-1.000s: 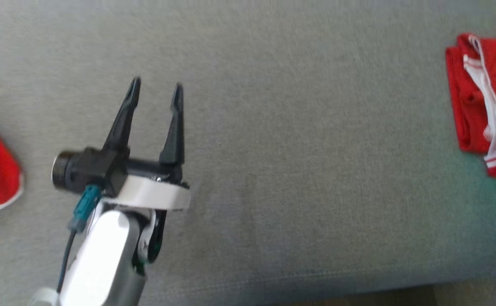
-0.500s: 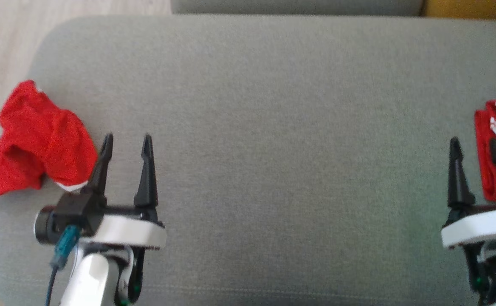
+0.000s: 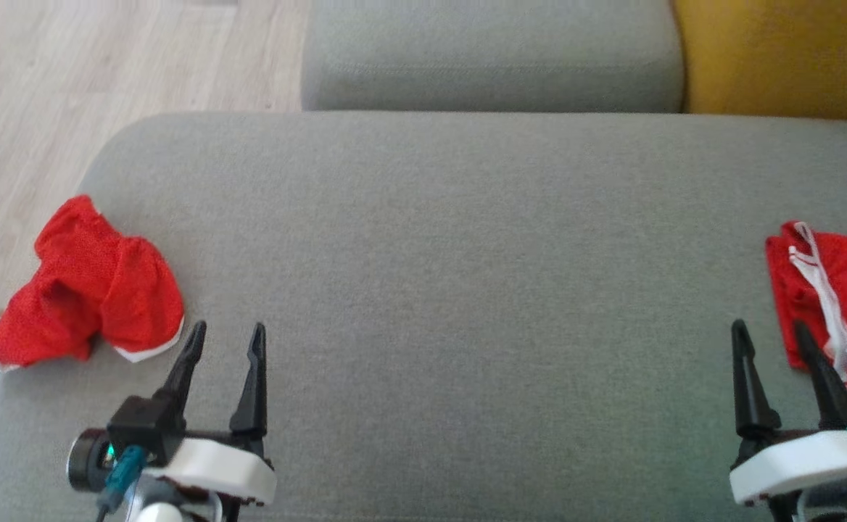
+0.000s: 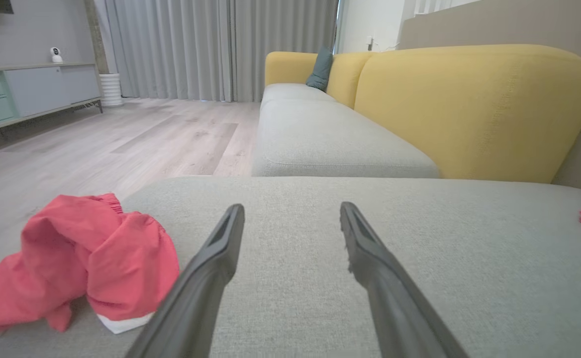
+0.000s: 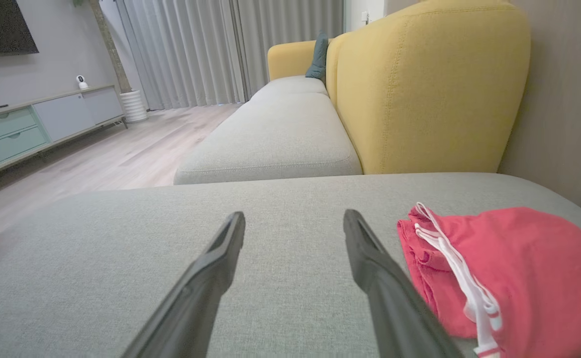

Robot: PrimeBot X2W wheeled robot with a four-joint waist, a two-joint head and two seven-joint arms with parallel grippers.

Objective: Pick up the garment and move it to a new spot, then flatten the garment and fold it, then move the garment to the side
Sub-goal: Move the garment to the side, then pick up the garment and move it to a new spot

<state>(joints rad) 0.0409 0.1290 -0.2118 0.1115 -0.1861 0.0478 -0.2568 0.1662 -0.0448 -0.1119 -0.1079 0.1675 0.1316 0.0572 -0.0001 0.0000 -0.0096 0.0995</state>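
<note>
Head view: a crumpled garment (image 3: 90,301) lies at the left end of the grey cushion (image 3: 467,290), just beside the left hand (image 3: 228,330) and apart from it. A folded garment (image 3: 840,290) lies at the right edge, by the right hand (image 3: 769,328). Both hands have their fingers apart, holding nothing.
</note>
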